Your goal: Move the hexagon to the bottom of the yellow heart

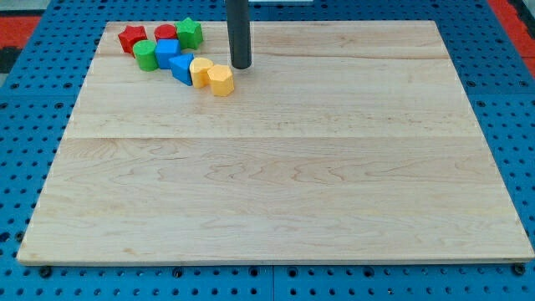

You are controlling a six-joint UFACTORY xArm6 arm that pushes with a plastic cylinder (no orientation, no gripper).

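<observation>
A yellow hexagon (221, 80) lies near the view's top left, touching the right side of a yellow heart (201, 70). My tip (241, 66) rests on the board just up and to the right of the hexagon, a small gap away. The dark rod rises from it out of the view's top.
A cluster lies left of the heart: a blue triangle-like block (182, 67), a blue cube (167, 52), a green cylinder (145, 55), a green star (189, 33), a red star (131, 38) and a red cylinder (165, 33). The wooden board (276, 167) lies on a blue pegboard.
</observation>
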